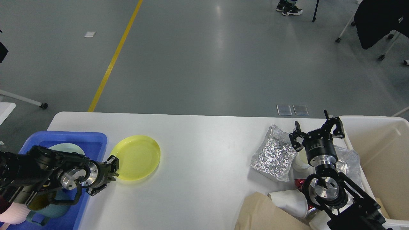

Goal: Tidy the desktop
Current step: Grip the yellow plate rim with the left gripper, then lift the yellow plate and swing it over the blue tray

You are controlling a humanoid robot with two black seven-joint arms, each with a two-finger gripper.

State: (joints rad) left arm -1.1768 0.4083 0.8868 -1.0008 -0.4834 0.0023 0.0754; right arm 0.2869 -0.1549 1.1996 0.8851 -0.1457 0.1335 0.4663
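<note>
At lower left, the left gripper (112,167) pinches the yellow plate's (137,156) near-left rim beside the blue tray (96,137) on the desktop (204,159); the right gripper (318,131), fingers spread, hangs far right.

The left arm enters at lower left, lying low and pointing right; its gripper (112,166) looks nearly closed. At lower right, the right gripper (317,131) points up-frame, fingers spread.

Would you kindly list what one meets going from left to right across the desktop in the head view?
Blue tray → left gripper → yellow plate → foil bag → right gripper → cream bin.
</note>
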